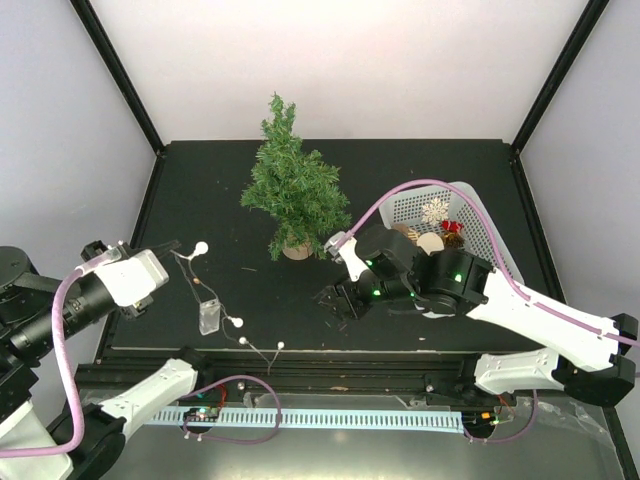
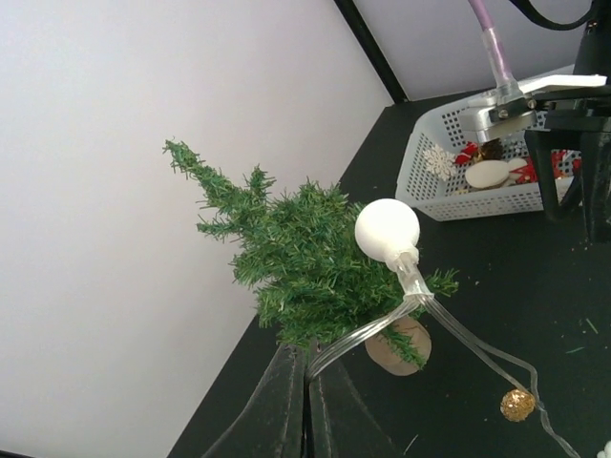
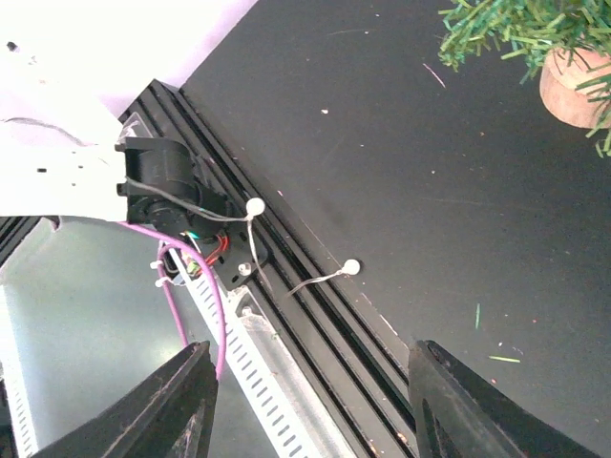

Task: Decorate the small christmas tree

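Note:
The small christmas tree (image 1: 291, 185) stands upright on its wood stump (image 1: 297, 250) at the table's middle back. My left gripper (image 1: 172, 252) is left of it, shut on the clear wire of a string of lights (image 2: 382, 329), just below a white round bulb (image 2: 387, 230). The string trails down past a clear battery box (image 1: 210, 317) to more bulbs (image 1: 243, 341) at the front edge. My right gripper (image 1: 333, 305) hovers open and empty over the table, front right of the tree. Two bulbs (image 3: 351, 268) lie beyond its open fingers (image 3: 181, 410).
A white basket (image 1: 480, 215) at the right back holds a snowflake, a wooden disc, red pieces and a pine cone. A small gold ball (image 2: 516, 405) hangs on the wire. The black rail (image 3: 315, 315) and white slotted strip run along the table's front edge.

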`<state>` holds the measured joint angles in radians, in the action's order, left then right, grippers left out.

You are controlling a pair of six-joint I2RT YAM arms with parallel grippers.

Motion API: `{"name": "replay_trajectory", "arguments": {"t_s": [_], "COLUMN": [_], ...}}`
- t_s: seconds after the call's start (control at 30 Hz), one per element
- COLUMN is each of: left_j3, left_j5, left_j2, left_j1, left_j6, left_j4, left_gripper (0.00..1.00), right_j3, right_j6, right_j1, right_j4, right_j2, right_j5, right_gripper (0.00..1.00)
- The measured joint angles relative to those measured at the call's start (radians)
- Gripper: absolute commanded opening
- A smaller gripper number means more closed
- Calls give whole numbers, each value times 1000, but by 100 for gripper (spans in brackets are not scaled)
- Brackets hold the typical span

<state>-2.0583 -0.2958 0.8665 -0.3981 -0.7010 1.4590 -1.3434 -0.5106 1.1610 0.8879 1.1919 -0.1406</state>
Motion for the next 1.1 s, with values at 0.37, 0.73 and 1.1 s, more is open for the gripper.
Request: {"name": "replay_trajectory", "arguments": {"t_s": [0.37,0.73,1.1], "left_j3": [-57,-87,-156], "left_j5": [-135,-262,-355], "left_j2": [71,174,214], "left_j1": [5,5,5], "left_j6": [48,51,60], "left_j4": [0,0,6], "left_gripper": [2,2,2], "right_j3": [-2,-1,6], "right_j6": [-39,-86,-106], "right_j1": [84,308,414], "right_j4": [-12,-58,-200], "right_j2": [-23,98,183], "right_j5": [60,214,444], "right_gripper": [56,66,68]}}
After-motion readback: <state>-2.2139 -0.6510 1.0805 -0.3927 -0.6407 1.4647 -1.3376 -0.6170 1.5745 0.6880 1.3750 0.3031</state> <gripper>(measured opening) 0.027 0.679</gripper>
